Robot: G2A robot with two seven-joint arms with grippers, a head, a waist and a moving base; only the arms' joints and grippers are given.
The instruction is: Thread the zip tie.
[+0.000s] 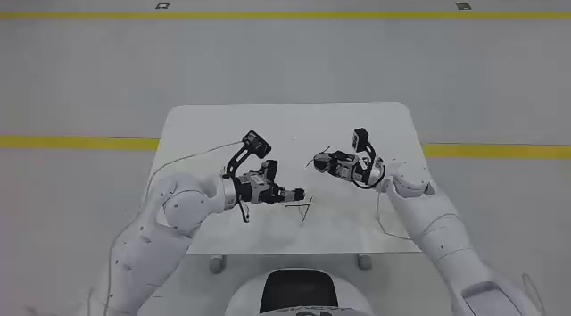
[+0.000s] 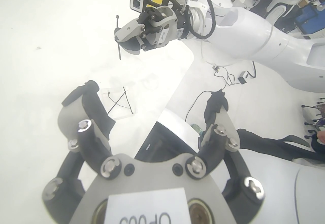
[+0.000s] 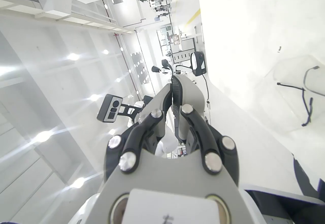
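Note:
My right gripper hangs above the middle of the white table, shut on a black zip tie. The tie lies roughly level, its head to one side of the fingertips and its tail to the other. In the right wrist view the fingers are pressed together. My left gripper is open with nothing between its fingers, well above the table's middle and pointing toward the right gripper. Two or three loose zip ties lie crossed between the two grippers.
The loose ties rest on a thin clear sheet or tray near the table's front edge. A cable trails across the table's left part. Bare tabletop lies toward the back.

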